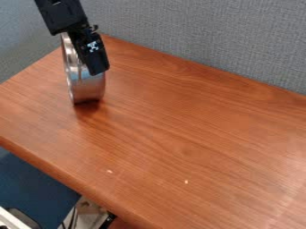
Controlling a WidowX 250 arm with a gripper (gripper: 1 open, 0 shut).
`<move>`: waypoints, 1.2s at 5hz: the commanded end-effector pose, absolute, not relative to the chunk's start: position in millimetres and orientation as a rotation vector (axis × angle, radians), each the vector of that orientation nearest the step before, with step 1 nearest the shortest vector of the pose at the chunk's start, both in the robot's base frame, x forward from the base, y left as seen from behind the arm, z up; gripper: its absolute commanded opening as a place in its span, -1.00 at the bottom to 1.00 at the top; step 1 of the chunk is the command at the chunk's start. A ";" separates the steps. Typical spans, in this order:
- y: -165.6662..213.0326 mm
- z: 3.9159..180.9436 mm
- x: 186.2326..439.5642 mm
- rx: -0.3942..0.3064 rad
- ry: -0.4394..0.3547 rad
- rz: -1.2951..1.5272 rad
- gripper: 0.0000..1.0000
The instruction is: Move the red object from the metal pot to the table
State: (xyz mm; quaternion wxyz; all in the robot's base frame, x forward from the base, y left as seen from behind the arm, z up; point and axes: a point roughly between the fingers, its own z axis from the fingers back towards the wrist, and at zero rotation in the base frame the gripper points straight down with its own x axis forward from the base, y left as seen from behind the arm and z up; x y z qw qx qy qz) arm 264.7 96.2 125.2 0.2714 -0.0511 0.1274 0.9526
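Note:
The metal pot [82,84] stands at the far left of the table [180,125], shiny and cylindrical. My black gripper [84,55] hangs at the pot's upper rim, and one dark finger [96,57] with a white mark reaches down beside the rim. The jaws look spread wide, and I see nothing between them. The gripper body covers part of the pot's rim, and no red object is in view.
A grey-blue wall [203,36] runs behind the table's back edge. The table's rounded front edge [48,165] drops off to a dark floor at the lower left.

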 end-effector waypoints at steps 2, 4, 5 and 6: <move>103.2 111.5 269.7 -0.099 0.149 2.524 1.00; 143.3 112.1 241.5 -0.084 0.160 2.538 1.00; 146.7 99.9 248.3 -0.079 0.151 2.582 1.00; 144.9 84.8 258.3 -0.080 0.135 2.603 1.00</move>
